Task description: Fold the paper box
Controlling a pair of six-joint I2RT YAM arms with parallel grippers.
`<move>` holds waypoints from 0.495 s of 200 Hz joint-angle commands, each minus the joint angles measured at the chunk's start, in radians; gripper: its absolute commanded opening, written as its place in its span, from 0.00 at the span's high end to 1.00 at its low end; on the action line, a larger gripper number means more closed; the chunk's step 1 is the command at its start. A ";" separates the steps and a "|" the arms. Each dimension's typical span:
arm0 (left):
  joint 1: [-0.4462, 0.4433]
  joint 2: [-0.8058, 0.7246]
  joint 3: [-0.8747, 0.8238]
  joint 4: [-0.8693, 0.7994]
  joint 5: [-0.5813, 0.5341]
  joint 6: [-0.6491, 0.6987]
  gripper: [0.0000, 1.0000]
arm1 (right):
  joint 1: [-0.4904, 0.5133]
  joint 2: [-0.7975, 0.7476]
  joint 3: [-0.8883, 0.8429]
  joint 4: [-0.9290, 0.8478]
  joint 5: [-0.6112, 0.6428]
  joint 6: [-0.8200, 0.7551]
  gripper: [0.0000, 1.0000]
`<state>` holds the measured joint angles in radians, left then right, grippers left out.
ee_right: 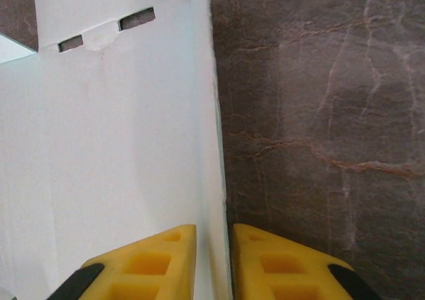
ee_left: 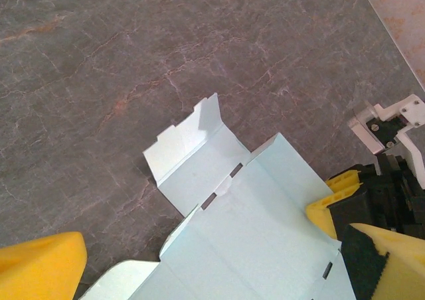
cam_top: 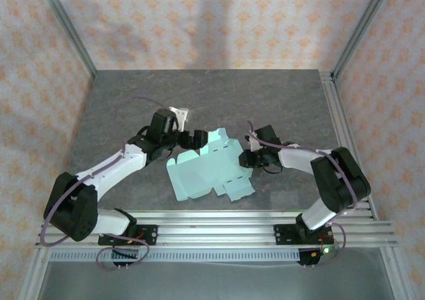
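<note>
- The paper box (cam_top: 206,170) is noted as an unfolded pale mint sheet, lying mostly flat on the grey marbled surface (cam_top: 212,94), near the middle and just ahead of the two arms.
- From the overhead camera, its long axis is seen to run left to right, with the right end turned slightly toward the far side. One flap is pointed at the far side and a second at the near right.
- The left gripper (cam_top: 198,139) is held at the sheet's far left corner. Through the left wrist camera, the left gripper (ee_left: 212,237) is seen spread wide, with nothing held. The sheet (ee_left: 265,247) is spread between and ahead of its yellow fingers (ee_left: 40,267).
- A far flap (ee_left: 192,134) is seen creased upward, and small dark slots (ee_left: 209,199) are noted along a fold line.
- The right gripper (cam_top: 249,157) is placed at the sheet's right edge. Through its own camera, the right gripper (ee_right: 214,230) is seen closed to a narrow slit on an upturned edge of the sheet (ee_right: 113,147), with bare surface (ee_right: 319,114) to the right.
</note>
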<state>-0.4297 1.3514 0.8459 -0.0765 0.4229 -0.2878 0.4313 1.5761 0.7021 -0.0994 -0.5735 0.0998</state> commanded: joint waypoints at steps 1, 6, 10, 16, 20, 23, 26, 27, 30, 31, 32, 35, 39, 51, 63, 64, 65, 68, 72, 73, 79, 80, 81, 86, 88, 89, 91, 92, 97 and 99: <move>0.008 0.008 -0.006 0.032 0.014 -0.001 0.00 | 0.002 -0.033 -0.009 -0.034 0.004 -0.018 0.81; 0.008 0.009 -0.007 0.031 0.014 -0.002 0.00 | 0.002 -0.034 -0.010 -0.034 0.005 -0.017 0.84; 0.007 0.010 -0.007 0.033 0.015 -0.002 0.00 | 0.001 -0.034 -0.009 -0.036 0.004 -0.017 0.86; 0.008 0.009 -0.007 0.032 0.016 -0.003 0.00 | 0.000 -0.032 -0.007 -0.037 0.004 -0.016 0.90; 0.008 0.010 -0.007 0.035 0.016 -0.005 0.00 | 0.002 -0.030 -0.006 -0.039 0.006 -0.017 0.93; 0.009 0.008 -0.007 0.036 0.017 -0.004 0.00 | 0.001 -0.030 -0.005 -0.039 0.006 -0.018 0.94; 0.008 0.008 -0.008 0.036 0.016 -0.006 0.00 | 0.001 -0.030 -0.004 -0.041 0.006 -0.017 0.96; 0.008 0.008 -0.007 0.036 0.016 -0.006 0.00 | 0.001 -0.030 -0.004 -0.042 0.006 -0.017 0.97; 0.008 0.008 -0.007 0.039 0.015 -0.007 0.00 | 0.002 -0.030 -0.004 -0.043 0.006 -0.018 0.98; 0.009 0.007 -0.008 0.038 0.015 -0.008 0.00 | 0.002 -0.030 -0.003 -0.043 0.007 -0.018 0.98; 0.009 0.007 -0.008 0.040 0.014 -0.007 0.00 | 0.002 -0.030 -0.003 -0.042 0.007 -0.017 0.98; 0.008 0.006 -0.008 0.040 0.014 -0.009 0.00 | 0.003 -0.030 -0.003 -0.044 0.009 -0.017 1.00; 0.009 0.003 -0.010 0.043 0.013 -0.011 0.00 | 0.002 -0.031 0.000 -0.046 0.010 -0.017 1.00; 0.011 0.000 -0.011 0.046 0.014 -0.015 0.00 | 0.002 -0.034 0.005 -0.051 0.016 -0.019 1.00; 0.012 -0.006 -0.014 0.052 0.012 -0.021 0.00 | 0.002 -0.039 0.011 -0.059 0.023 -0.022 1.00; 0.013 -0.007 -0.013 0.052 0.012 -0.022 0.00 | 0.003 -0.040 0.013 -0.061 0.025 -0.024 1.00; 0.014 -0.008 -0.014 0.052 0.011 -0.023 0.00 | 0.003 -0.041 0.014 -0.062 0.026 -0.024 1.00; 0.013 -0.010 -0.014 0.052 0.012 -0.025 0.00 | 0.003 -0.043 0.015 -0.065 0.028 -0.025 1.00; 0.014 -0.011 -0.014 0.052 0.012 -0.026 0.00 | 0.005 -0.047 0.018 -0.070 0.034 -0.026 1.00; 0.015 -0.012 -0.015 0.053 0.012 -0.026 0.00 | 0.006 -0.047 0.019 -0.071 0.034 -0.027 1.00; 0.018 -0.014 -0.016 0.053 0.009 -0.031 0.00 | 0.009 -0.055 0.024 -0.078 0.043 -0.033 1.00; 0.018 -0.014 -0.016 0.053 0.009 -0.033 0.00 | 0.009 -0.055 0.025 -0.080 0.044 -0.033 1.00; 0.018 -0.015 -0.015 0.053 0.008 -0.034 0.00 | 0.009 -0.056 0.026 -0.082 0.046 -0.034 1.00; 0.022 -0.016 -0.016 0.053 0.007 -0.040 0.00 | 0.014 -0.061 0.032 -0.090 0.056 -0.041 1.00; 0.023 -0.017 -0.016 0.053 0.004 -0.042 0.00 | 0.015 -0.064 0.034 -0.094 0.061 -0.044 1.00; 0.023 -0.017 -0.016 0.053 0.004 -0.044 0.00 | 0.016 -0.065 0.036 -0.095 0.063 -0.045 1.00; 0.025 -0.018 -0.016 0.053 0.004 -0.045 0.00 | 0.018 -0.067 0.038 -0.098 0.070 -0.048 1.00; 0.025 -0.018 -0.016 0.053 0.004 -0.046 0.00 | 0.019 -0.069 0.039 -0.099 0.073 -0.049 1.00; 0.028 -0.020 -0.016 0.054 0.003 -0.053 0.00 | 0.026 -0.075 0.047 -0.111 0.090 -0.058 1.00; 0.031 -0.020 -0.016 0.054 0.000 -0.056 0.00 | 0.028 -0.077 0.050 -0.115 0.097 -0.065 1.00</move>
<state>-0.4187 1.3567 0.8421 -0.0566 0.4335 -0.3065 0.4362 1.5486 0.7059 -0.1448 -0.5526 0.0814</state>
